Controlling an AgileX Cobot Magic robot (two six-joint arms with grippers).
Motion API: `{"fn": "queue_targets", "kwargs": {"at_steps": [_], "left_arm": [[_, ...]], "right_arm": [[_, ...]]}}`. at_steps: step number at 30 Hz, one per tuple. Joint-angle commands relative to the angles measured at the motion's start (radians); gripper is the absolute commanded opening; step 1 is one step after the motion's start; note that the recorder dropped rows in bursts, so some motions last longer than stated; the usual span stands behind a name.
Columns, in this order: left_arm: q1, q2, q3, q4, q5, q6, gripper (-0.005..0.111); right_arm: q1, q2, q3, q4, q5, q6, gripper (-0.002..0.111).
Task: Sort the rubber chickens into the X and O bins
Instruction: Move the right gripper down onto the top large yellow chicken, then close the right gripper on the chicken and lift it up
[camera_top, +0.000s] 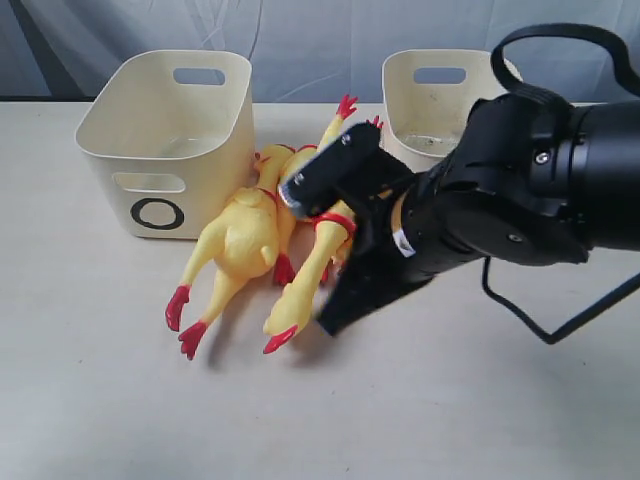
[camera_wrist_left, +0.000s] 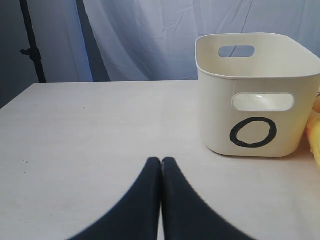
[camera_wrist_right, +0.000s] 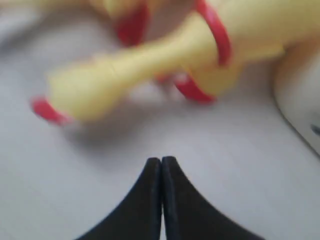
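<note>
Several yellow rubber chickens lie in a heap on the table between the two cream bins. The bin with the black O stands at the left. The other bin stands at the back right, and no mark shows on it. My right gripper is shut and empty. It is moving fast, well above the table, by the nearest chicken, whose red-banded neck lies across the right wrist view. My left gripper is shut on nothing over bare table, some way short of the O bin.
The bulky right arm with its black cable reaches in from the right and hides part of the heap. A sliver of a yellow chicken shows beside the O bin. A pale cloth backdrop hangs behind the table.
</note>
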Motion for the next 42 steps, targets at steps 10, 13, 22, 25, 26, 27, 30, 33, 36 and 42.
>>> {"fn": "queue_targets", "kwargs": {"at_steps": [10, 13, 22, 25, 26, 27, 30, 33, 36, 42], "left_arm": [[-0.004, -0.005, -0.002, 0.001, -0.014, -0.006, 0.0], [-0.004, -0.005, -0.002, 0.001, -0.014, -0.006, 0.0], [-0.004, -0.005, -0.002, 0.001, -0.014, -0.006, 0.0], [-0.004, -0.005, -0.002, 0.001, -0.014, -0.006, 0.0], [-0.004, -0.005, -0.002, 0.001, -0.014, -0.006, 0.0], [-0.004, -0.005, -0.002, 0.001, -0.014, -0.006, 0.0], [-0.004, -0.005, -0.002, 0.001, -0.014, -0.006, 0.0], [-0.004, -0.005, -0.002, 0.001, -0.014, -0.006, 0.0], [-0.004, -0.005, -0.002, 0.001, -0.014, -0.006, 0.0], [-0.004, -0.005, -0.002, 0.001, -0.014, -0.006, 0.0]], "right_arm": [[-0.131, 0.166, -0.082, 0.182, -0.281, 0.276, 0.075], [-0.162, 0.217, -0.082, 0.191, -0.273, 0.361, 0.083], [-0.172, 0.336, -0.082, 0.243, -0.383, 0.429, 0.045], [-0.172, 0.379, -0.084, 0.243, -0.382, 0.429, 0.038], [-0.172, 0.39, -0.084, 0.244, -0.382, 0.429, 0.038], [-0.172, 0.401, -0.084, 0.244, -0.385, 0.429, 0.038], [-0.172, 0.414, -0.084, 0.244, -0.415, 0.429, 0.037], [-0.172, 0.415, -0.084, 0.255, -0.426, 0.429, 0.021], [-0.172, 0.415, -0.084, 0.256, -0.42, 0.429, 0.0], [-0.172, 0.415, -0.084, 0.263, -0.39, 0.426, 0.0]]}}
